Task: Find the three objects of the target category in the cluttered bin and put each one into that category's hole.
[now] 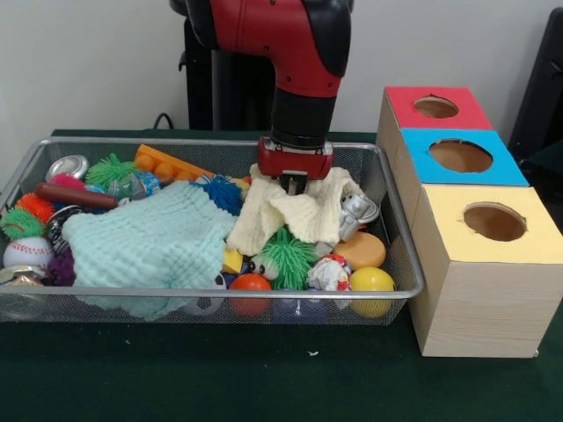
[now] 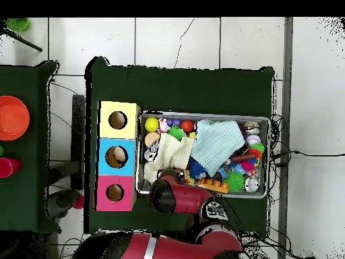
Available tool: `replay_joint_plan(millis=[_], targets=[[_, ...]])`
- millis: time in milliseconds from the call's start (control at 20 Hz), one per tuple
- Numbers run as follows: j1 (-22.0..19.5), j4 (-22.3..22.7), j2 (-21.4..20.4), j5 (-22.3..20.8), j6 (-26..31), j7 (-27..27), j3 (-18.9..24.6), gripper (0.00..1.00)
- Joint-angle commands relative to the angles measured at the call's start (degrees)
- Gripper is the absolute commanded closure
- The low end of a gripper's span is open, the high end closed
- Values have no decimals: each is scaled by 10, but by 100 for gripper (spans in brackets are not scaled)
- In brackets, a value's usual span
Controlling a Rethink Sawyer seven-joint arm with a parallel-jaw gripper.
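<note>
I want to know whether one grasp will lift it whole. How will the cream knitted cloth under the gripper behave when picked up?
Probably floppy: the cream knitted cloth already drapes in folds over the toys in the wire bin. It looks light, so it should lift easily but hang and trail. Its edge lies on the green spiky ball, which it may drag along.

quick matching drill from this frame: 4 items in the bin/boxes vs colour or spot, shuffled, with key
Things:
1. tool
2. mint cloth
3. yellow ball
4. middle box top

Matches:
A. blue
B. near right corner of the cluttered bin, front view
C. on the cream cloth
D. spread over the bin's left-centre, front view

Pairs: 1-C, 2-D, 3-B, 4-A
</note>
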Motion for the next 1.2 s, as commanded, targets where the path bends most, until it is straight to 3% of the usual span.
replay_joint_plan(millis=[50, 400, 750, 1200], targets=[[-24, -57, -19, -7, 88, 43, -1, 100], [-22, -52, -97, -59, 164, -17, -46, 100], [-85, -52, -157, -128, 224, -53, -7, 100], [-106, -58, -192, -203, 264, -65, 27, 100]])
